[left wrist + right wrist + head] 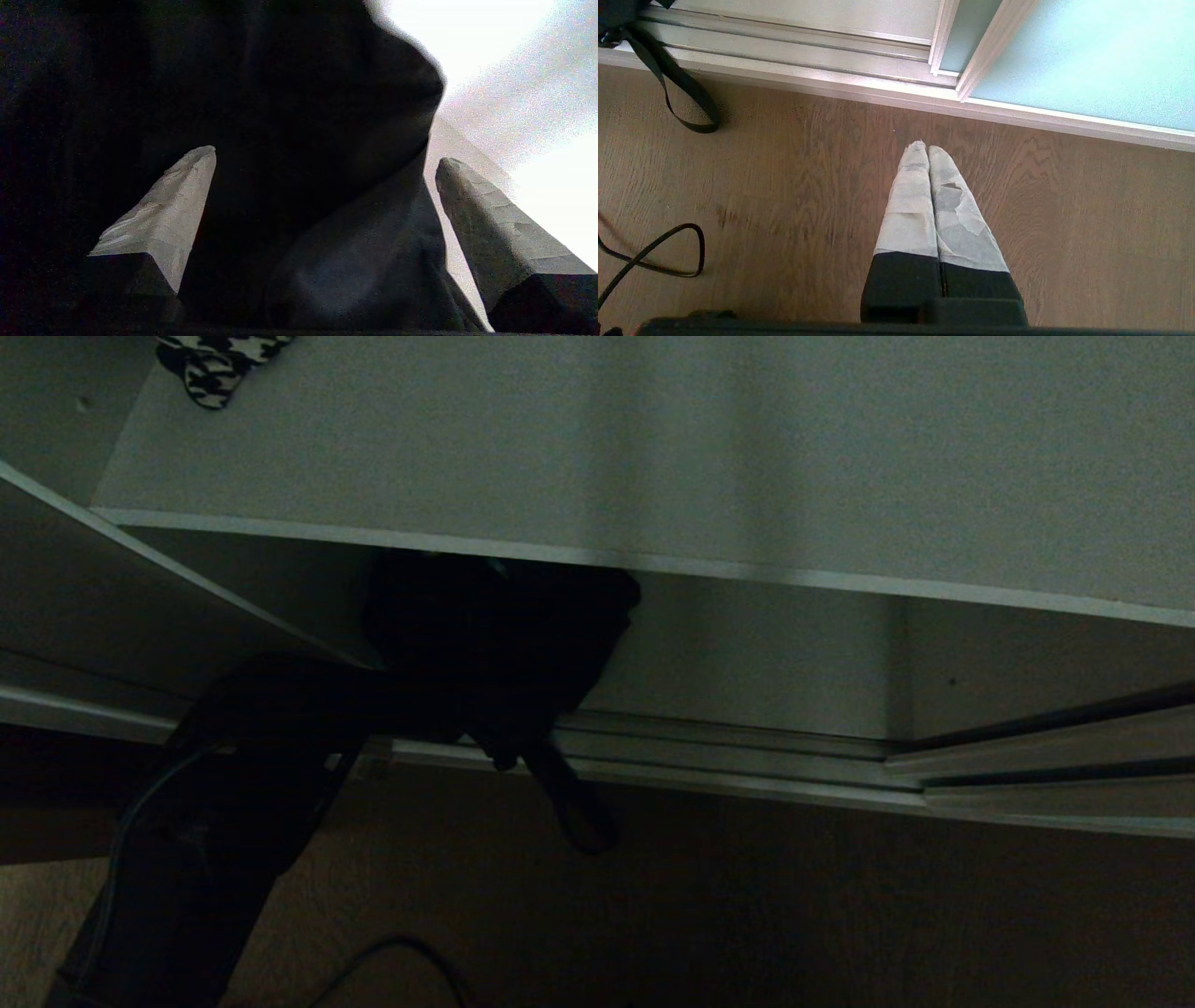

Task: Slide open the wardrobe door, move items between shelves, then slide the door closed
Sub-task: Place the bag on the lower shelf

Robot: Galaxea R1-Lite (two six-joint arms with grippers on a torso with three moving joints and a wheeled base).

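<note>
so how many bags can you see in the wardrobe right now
1. A black bag sits in the low compartment under the shelf, with the open left gripper right at it and a strap trailing onto the floor. More may be hidden in the dark.

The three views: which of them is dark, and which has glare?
Head view: dim overall, so the black bag under the shelf and the left arm merge into shadow. Left wrist view: the background is blown out white behind the dark bag. Right wrist view: evenly lit, with clear grain on the wooden floor.
</note>
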